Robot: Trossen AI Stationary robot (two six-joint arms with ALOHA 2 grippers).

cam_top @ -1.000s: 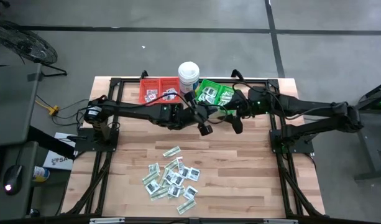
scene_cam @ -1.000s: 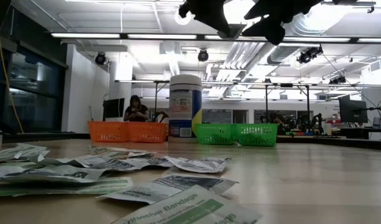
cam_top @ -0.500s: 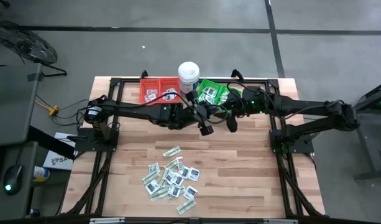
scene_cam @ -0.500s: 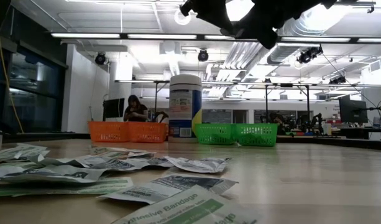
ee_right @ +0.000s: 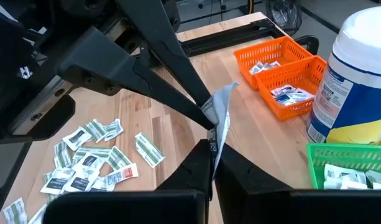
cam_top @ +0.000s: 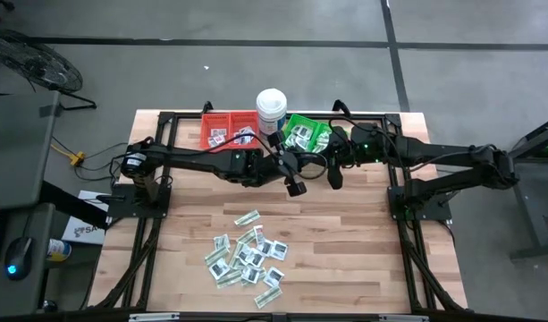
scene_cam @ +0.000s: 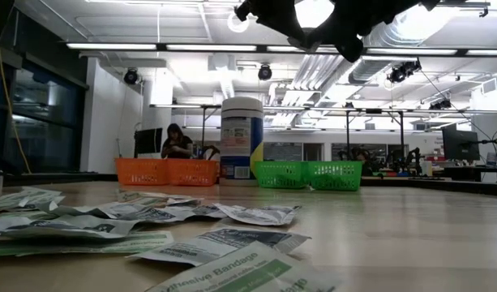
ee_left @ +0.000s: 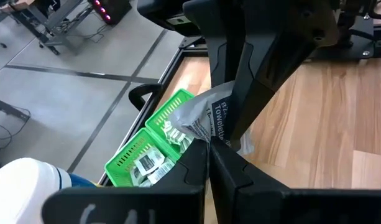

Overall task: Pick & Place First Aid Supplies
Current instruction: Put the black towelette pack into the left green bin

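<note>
Two grippers, one small packet (ee_left: pixel 216 114) between them. Left gripper (ee_left: pixel 209 144) pinched tight on one end, right gripper (ee_right: pixel 212 149) pinched tight on the other. Grey-white, flat, a bit crumpled, with dark print. Hangs in the air above the table (cam_top: pixel 363 259), near two green bins (scene_cam: pixel 313 174). Also two red bins (scene_cam: pixel 167 172), one white tub (scene_cam: pixel 242 138), and a heap (cam_top: pixel 247 255) of about twenty more packets, white squares and green-and-white strips.
</note>
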